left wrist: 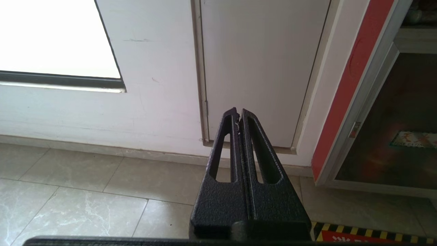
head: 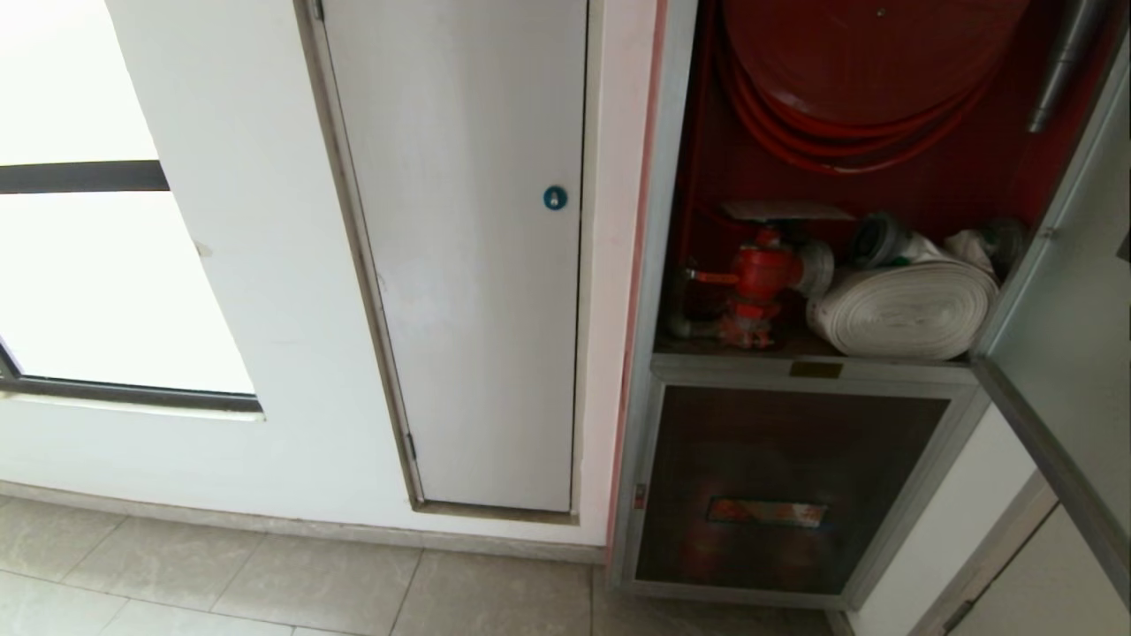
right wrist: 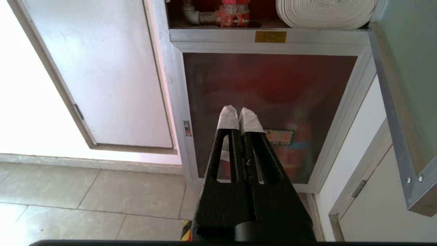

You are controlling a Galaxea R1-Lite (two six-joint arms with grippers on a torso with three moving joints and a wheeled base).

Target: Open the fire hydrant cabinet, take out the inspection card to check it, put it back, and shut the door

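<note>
The fire hydrant cabinet is standing open, its red interior showing the red hose reel above, the red valve lower left and the white rolled hose lying just beside the valve on the cabinet's floor. A thin pale sheet, apparently the inspection card, is resting flat just above the valve, inside the cabinet. The door is hanging swung out on the right side of the head view, its aluminium edge angled toward the camera.

Neither arm is showing in the head view. The right tool is pointing at the lower dark glass panel below the hose compartment, its white-wrapped fingertips pressed together and holding nothing; the valve and hose are sitting well above and beyond it, and the open door's corner is hanging off to its side. The left tool is facing the plain white panel door to the left of the cabinet, above the tiled floor, its black fingers closed against each other and empty, well apart from the card.
</note>
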